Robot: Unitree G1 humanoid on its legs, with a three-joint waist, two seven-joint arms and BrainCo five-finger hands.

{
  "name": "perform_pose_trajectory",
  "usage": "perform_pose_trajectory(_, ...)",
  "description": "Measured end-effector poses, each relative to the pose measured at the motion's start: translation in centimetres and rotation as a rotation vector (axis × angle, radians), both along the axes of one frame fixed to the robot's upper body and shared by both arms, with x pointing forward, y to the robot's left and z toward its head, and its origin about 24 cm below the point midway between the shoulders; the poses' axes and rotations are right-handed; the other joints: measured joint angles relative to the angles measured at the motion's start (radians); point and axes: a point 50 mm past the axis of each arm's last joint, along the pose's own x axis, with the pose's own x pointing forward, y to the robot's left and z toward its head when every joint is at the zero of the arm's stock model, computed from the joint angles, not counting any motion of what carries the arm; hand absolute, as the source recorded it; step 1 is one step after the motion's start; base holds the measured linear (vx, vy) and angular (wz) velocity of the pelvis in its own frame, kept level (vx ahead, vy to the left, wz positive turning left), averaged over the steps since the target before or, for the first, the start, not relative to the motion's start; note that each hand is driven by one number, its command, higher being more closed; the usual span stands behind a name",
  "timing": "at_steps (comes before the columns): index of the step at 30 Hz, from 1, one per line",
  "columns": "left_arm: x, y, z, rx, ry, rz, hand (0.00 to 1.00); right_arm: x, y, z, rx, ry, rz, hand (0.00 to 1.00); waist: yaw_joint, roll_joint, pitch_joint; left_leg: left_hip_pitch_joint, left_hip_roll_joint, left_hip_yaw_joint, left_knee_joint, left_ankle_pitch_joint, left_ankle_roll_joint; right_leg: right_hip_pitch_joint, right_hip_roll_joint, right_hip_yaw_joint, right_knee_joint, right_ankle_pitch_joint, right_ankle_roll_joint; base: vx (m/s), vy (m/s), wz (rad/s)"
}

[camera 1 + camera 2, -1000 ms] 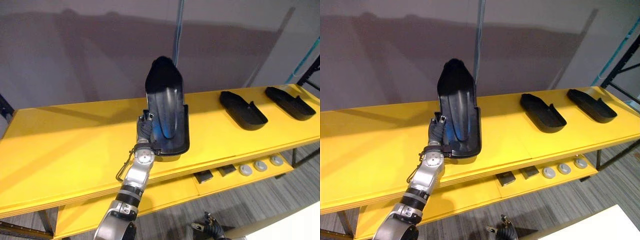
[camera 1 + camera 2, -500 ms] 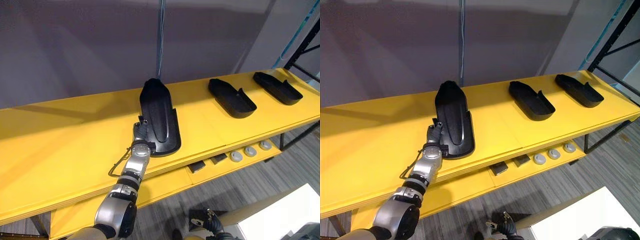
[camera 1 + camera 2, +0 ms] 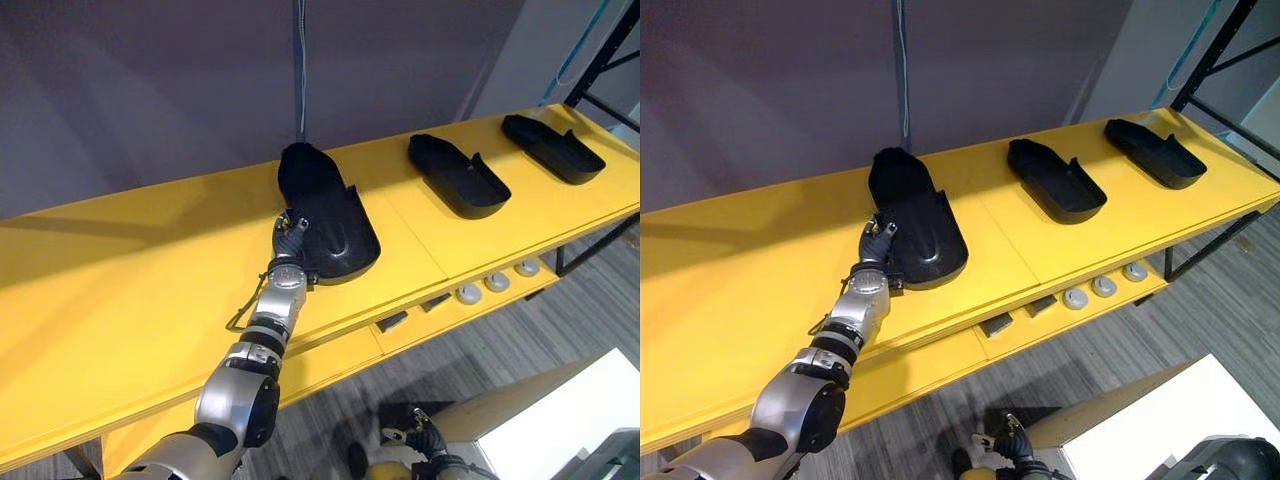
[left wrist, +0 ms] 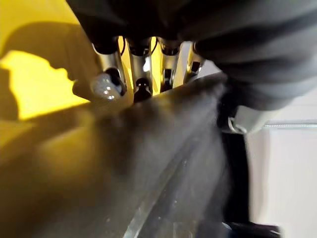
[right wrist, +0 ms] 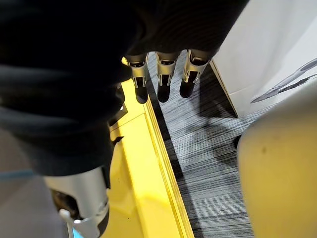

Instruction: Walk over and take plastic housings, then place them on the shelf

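Observation:
A black plastic housing [image 3: 330, 215] is held tilted over the yellow shelf [image 3: 120, 270], hollow side up, near its middle. My left hand [image 3: 290, 240] rests at the housing's near left rim. In the left wrist view its fingers [image 4: 141, 74] reach out straight past the dark rim of the housing [image 4: 148, 148], gripping it between them and the thumb. My right hand [image 5: 163, 74] hangs low beside the shelf's front edge, fingers straight over the grey floor, holding nothing.
Two more black housings [image 3: 458, 176] [image 3: 552, 148] lie hollow side up further right on the shelf. A lower yellow board carries round grey discs [image 3: 497, 282] and small dark blocks [image 3: 392, 321]. A white box [image 3: 560, 420] stands on the floor at lower right. A grey wall backs the shelf.
The housing stood tilted up in my left hand; it has come partway down toward the shelf, still tilted, and the fingers still grip it. The camera has shifted too.

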Motion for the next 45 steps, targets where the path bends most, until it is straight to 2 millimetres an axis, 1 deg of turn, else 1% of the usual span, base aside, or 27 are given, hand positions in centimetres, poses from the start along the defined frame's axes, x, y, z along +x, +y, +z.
perform_pose_trajectory(5,0.0,0.1,0.1,-0.046,-0.007,0.035,0.0,0.2,-0.1,0.0,-0.003,-0.003,0.001,0.0,-0.009,0.004,0.003,0.0,0.0,-0.004,0.002,0.0,0.0,0.014,-0.001,-0.002,-0.025,0.013,-0.001,-0.01,0.002,0.01)
perform_pose_trajectory(11,-0.3,-0.7,0.1,-0.099,-0.011,0.043,0.0,0.5,-0.5,0.2,-0.016,-0.012,0.005,0.0,-0.013,0.019,0.013,0.005,-0.001,-0.014,0.006,0.0,0.0,0.032,-0.004,-0.01,-0.036,0.017,0.0,-0.01,0.007,0.04)
perform_pose_trajectory(15,-0.9,-0.9,0.0,-0.124,-0.036,0.051,0.0,0.6,-0.5,0.2,-0.02,-0.014,0.005,0.0,-0.015,0.021,0.015,0.008,0.0,-0.018,0.006,0.0,0.0,0.039,-0.004,-0.015,-0.037,0.017,0.0,-0.01,0.001,0.02)
perform_pose_trajectory(18,-1.9,-0.8,0.0,-0.131,-0.079,0.061,0.0,0.6,-0.5,0.3,-0.023,-0.016,0.003,0.0,-0.015,0.021,0.015,0.01,0.0,-0.031,0.006,0.001,0.001,0.045,-0.004,-0.031,-0.038,0.016,-0.001,-0.02,-0.001,0.1)
perform_pose_trajectory(19,-2.4,-0.9,0.2,-0.151,-0.105,0.067,0.0,0.5,-0.5,0.2,-0.024,-0.015,0.002,0.0,-0.013,0.021,0.015,0.009,0.001,-0.036,0.008,0.001,0.001,0.047,-0.005,-0.031,-0.037,0.015,-0.001,-0.02,0.0,0.13)
perform_pose_trajectory(20,-2.8,-1.1,0.6,-0.171,-0.132,0.078,0.0,0.3,-0.5,0.3,-0.025,-0.014,-0.002,0.0,0.005,0.022,0.016,0.007,0.001,-0.039,0.011,0.001,0.002,0.047,-0.005,-0.031,-0.036,0.013,-0.002,-0.02,0.001,0.1)
perform_pose_trajectory(22,-3.5,-1.0,1.3,-0.189,-0.18,0.094,0.0,0.1,-0.6,0.2,-0.028,-0.01,-0.003,0.0,0.02,0.022,0.016,0.004,0.002,-0.042,0.015,0.001,0.002,0.047,-0.005,-0.033,-0.034,0.012,-0.002,-0.02,-0.005,0.07)
perform_pose_trajectory(25,-4.7,-1.0,2.5,-0.165,-0.266,0.107,0.0,-0.2,-0.6,0.2,-0.029,-0.005,-0.005,0.0,0.043,0.022,0.016,0.005,0.003,-0.046,0.02,0.001,0.002,0.047,-0.005,-0.038,-0.022,0.005,-0.002,-0.02,-0.004,0.06)
perform_pose_trajectory(27,-5.4,-1.5,3.4,-0.133,-0.324,0.083,0.0,-0.4,-0.7,0.2,-0.032,-0.008,-0.009,0.0,0.053,0.022,0.016,0.007,0.002,-0.057,0.022,0.001,0.002,0.05,-0.007,-0.045,-0.01,-0.003,-0.001,-0.01,-0.001,0.13)
perform_pose_trajectory(29,-6.3,-2.9,4.4,-0.096,-0.395,0.008,0.0,-0.8,-0.7,0.3,-0.033,-0.012,-0.015,0.0,0.068,0.021,0.015,0.011,0.001,-0.066,0.025,0.0,0.002,0.05,-0.011,-0.058,0.013,-0.018,-0.002,-0.01,0.004,0.17)
perform_pose_trajectory(31,-6.9,-3.8,4.8,-0.08,-0.438,-0.056,0.0,-0.9,-0.7,0.3,-0.033,-0.009,-0.016,0.0,0.076,0.022,0.014,0.014,0.0,-0.065,0.025,-0.001,0.002,0.05,-0.012,-0.059,0.021,-0.023,-0.001,-0.01,0.003,0.05)
perform_pose_trajectory(32,-7.0,-4.1,4.9,-0.074,-0.45,-0.082,1.0,-0.9,-0.7,0.3,-0.032,-0.008,-0.017,0.0,0.078,0.021,0.013,0.013,0.0,-0.065,0.025,-0.001,0.002,0.05,-0.012,-0.058,0.022,-0.023,-0.001,0.0,0.0,0.0)
perform_pose_trajectory(34,-7.8,-5.8,4.9,-0.052,-0.478,-0.213,1.0,-1.0,-0.7,0.2,-0.025,-0.006,-0.026,0.0,0.083,0.021,0.013,0.013,-0.001,-0.065,0.025,-0.001,0.002,0.049,-0.013,-0.058,0.023,-0.023,-0.001,0.0,0.0,0.0)
perform_pose_trajectory(38,-9.0,-8.6,4.8,0.01,-0.51,-0.457,1.0,-1.1,-0.7,0.2,-0.019,-0.004,-0.029,0.0,0.082,0.022,0.009,0.013,0.0,-0.057,0.024,-0.001,0.003,0.042,-0.011,-0.052,0.026,-0.023,-0.001,0.0,0.011,-0.05)
perform_pose_trajectory(40,-9.5,-9.6,4.8,0.039,-0.526,-0.549,1.0,-1.1,-0.7,0.2,-0.016,-0.003,-0.025,0.0,0.079,0.022,0.008,0.014,0.001,-0.05,0.021,-0.001,0.003,0.04,-0.007,-0.044,0.025,-0.023,-0.001,0.01,0.015,-0.13)
perform_pose_trajectory(42,-9.8,-10.4,4.0,0.089,-0.514,-0.628,1.0,-1.0,-0.6,0.1,-0.011,0.002,-0.02,0.0,0.075,0.022,0.003,0.018,0.004,-0.037,0.017,-0.001,0.002,0.04,-0.002,-0.033,0.025,-0.022,-0.001,0.0,0.011,-0.16)
perform_pose_trajectory(43,-9.9,-10.8,3.1,0.127,-0.48,-0.671,1.0,-1.0,-0.5,0.0,-0.01,0.005,-0.016,0.0,0.063,0.022,-0.006,0.019,0.005,-0.036,0.015,-0.002,0.002,0.038,0.0,-0.033,0.022,-0.022,-0.002,0.0,0.006,-0.05)
perform_pose_trajectory(45,-9.9,-11.0,2.1,0.157,-0.444,-0.701,1.0,-0.9,-0.5,0.0,-0.009,0.004,-0.015,0.0,0.057,0.023,-0.007,0.019,0.008,-0.033,0.015,-0.002,0.002,0.038,0.002,-0.032,0.018,-0.02,-0.004,0.0,0.004,-0.04)
